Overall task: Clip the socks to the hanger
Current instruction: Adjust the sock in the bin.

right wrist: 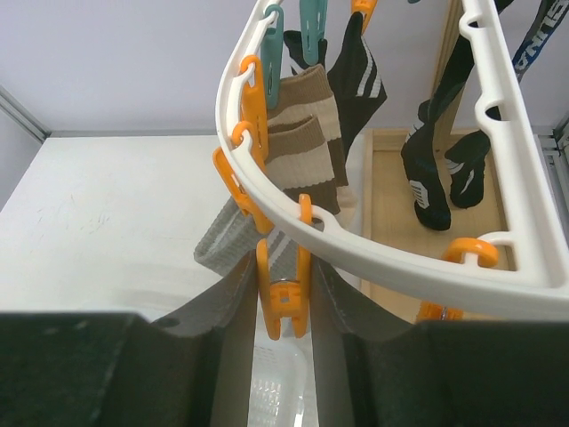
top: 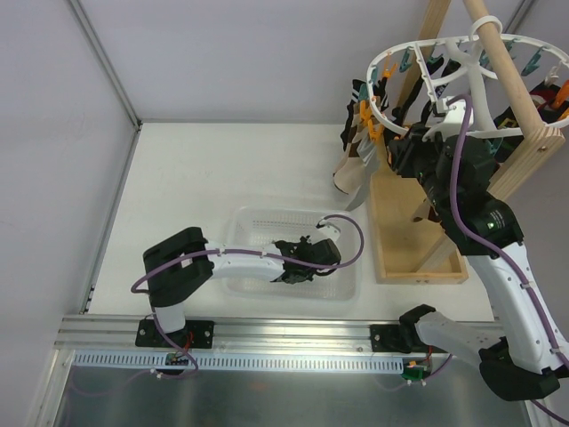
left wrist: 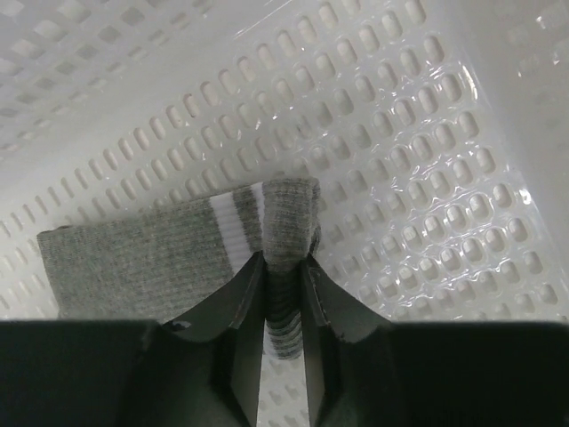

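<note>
One grey sock with white stripes lies in the white perforated basket. My left gripper is shut on its folded cuff; in the top view it reaches down into the basket. The white oval hanger hangs at the far right. My right gripper is up at its rim, jaws pressed on both sides of an orange clip. A second grey sock hangs just behind that clip; which clip holds it is hidden.
A brown striped sock and black socks hang from other clips. The wooden pole frame stands under the hanger at the right, with its base right of the basket. The table's white walls run along the back and the left.
</note>
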Action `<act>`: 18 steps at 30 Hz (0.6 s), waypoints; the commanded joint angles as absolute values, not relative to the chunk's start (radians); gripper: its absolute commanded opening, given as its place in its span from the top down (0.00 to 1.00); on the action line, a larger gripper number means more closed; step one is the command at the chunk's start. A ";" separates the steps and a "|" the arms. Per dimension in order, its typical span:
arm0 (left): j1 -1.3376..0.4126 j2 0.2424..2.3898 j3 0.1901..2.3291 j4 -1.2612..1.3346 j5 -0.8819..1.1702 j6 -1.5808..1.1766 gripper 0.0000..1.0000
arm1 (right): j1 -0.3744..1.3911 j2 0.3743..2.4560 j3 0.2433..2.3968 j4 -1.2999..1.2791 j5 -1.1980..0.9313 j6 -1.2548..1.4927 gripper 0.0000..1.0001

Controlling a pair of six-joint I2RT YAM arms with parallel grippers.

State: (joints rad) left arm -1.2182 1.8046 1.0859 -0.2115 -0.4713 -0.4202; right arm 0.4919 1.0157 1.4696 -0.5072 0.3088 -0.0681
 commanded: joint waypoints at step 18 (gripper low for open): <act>-1.106 1.433 1.057 -0.227 -0.169 -0.365 0.93 | 0.486 1.022 1.476 -0.472 0.268 -0.051 0.99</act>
State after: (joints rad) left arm -1.1316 1.4548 1.0828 -0.2169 -0.2867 -0.3817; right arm 0.4900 1.0252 1.4696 -0.5056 0.2977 -0.0635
